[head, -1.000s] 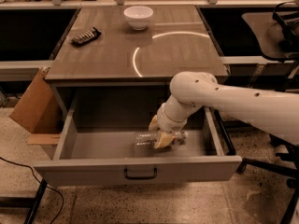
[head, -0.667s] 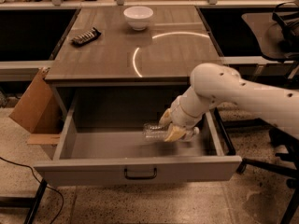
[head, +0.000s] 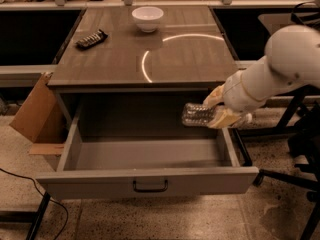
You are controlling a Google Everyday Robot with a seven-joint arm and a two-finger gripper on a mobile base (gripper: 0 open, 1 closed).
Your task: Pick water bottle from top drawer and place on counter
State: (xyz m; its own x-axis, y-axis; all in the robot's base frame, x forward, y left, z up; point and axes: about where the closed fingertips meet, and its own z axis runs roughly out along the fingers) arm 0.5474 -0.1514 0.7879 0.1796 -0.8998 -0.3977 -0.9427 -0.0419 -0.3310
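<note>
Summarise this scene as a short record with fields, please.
gripper: shut on the bottle, over the drawer's right side
bottle: held lying sideways, off the drawer floor
drawer: pulled open
counter: bottle not yet on it
bowl: white, on the counter at the back
dark object: on the counter, back left
box: cardboard, left of the cabinet

One camera, seemingly head-high, looks down from the front, fairly near; counter (head: pixel 190 59) above, top drawer (head: pixel 100 182) below, gripper (head: pixel 218 109) mid-right.
</note>
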